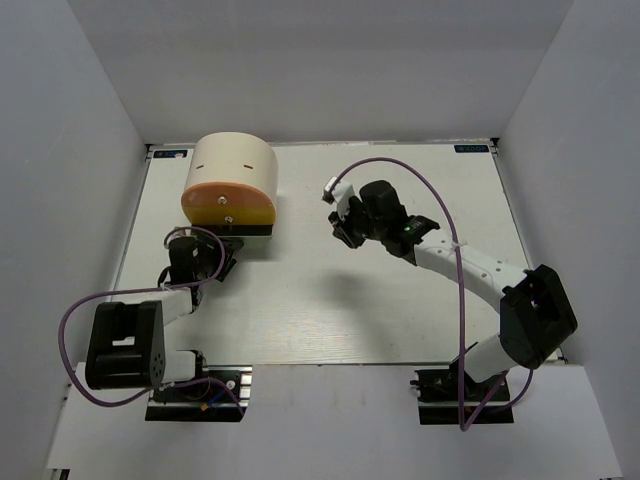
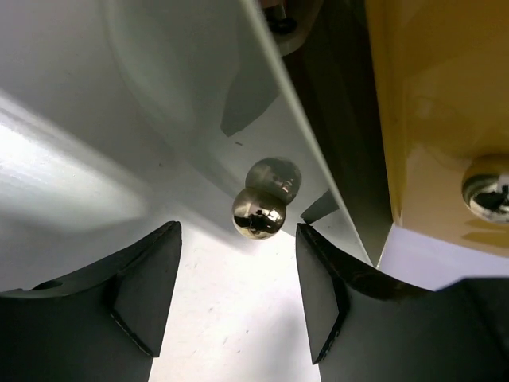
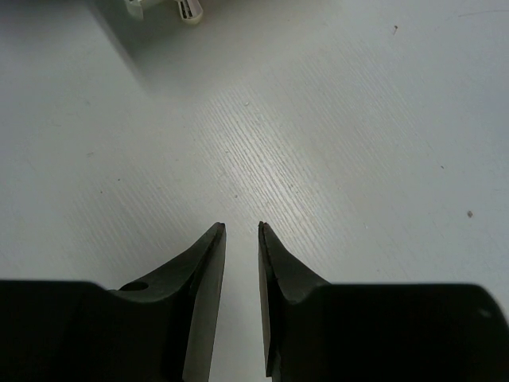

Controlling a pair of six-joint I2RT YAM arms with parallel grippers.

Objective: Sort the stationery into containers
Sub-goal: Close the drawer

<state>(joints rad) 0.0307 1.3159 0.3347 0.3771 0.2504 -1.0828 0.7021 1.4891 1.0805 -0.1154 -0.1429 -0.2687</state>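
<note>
The cream-beige box (image 1: 235,160) stands at the far left of the worktop (image 1: 330,310), its orange face (image 1: 228,203) turned toward the arms. The left arm (image 1: 185,285) reaches to the foot of that face. The left jaws are spread wide, with 1 small shiny knob (image 2: 258,213) just ahead of the gap, clear of both fingers, and a yellow-orange panel (image 2: 429,119) to its right. The right arm (image 1: 470,265) hangs over the worktop's middle. The right jaws are narrowed to a slit, gripping nothing. Small white pieces (image 3: 187,9) at that view's top edge are too cropped to identify.
</note>
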